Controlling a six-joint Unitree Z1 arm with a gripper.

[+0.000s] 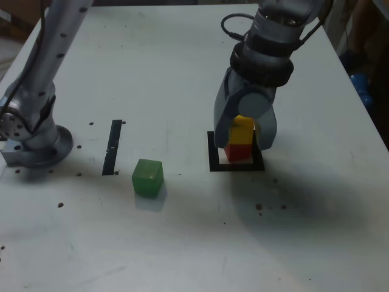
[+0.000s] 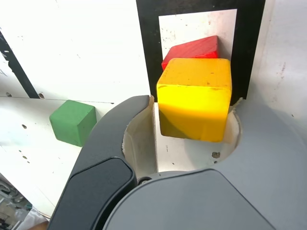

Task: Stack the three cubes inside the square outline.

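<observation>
— Which step is in hand?

— The second tier, it seems. The yellow cube [image 2: 194, 98] is seen on top of the red cube [image 2: 194, 49], and the red one is set inside the square outline [image 2: 146, 43]. The gripper [image 1: 245, 125] is lowered around the pair.

— Is the yellow cube held?

— In the wrist view a gap is seen between the cube and one jaw; the other side cannot be told for certain. The jaws are judged to be parted a little wider than the cube, with nothing clamped, though that is not beyond doubt.

— And the stack itself?

— The red cube is turned slightly against the yellow one, so the two are not squarely aligned.

— What is called for next?

— A straight lift clear of the stack, so that neither cube is brushed. Then the green cube [image 1: 148, 177] is to be fetched; it lies on the table [image 1: 182, 243] toward the exterior view's left, apart from the outline.

— Anything in the way?

— A black tape strip [image 1: 113, 146] is stuck beyond the green cube, flat and harmless. The arm's base [image 1: 37, 146] stands further left. The path between is unobstructed.
</observation>
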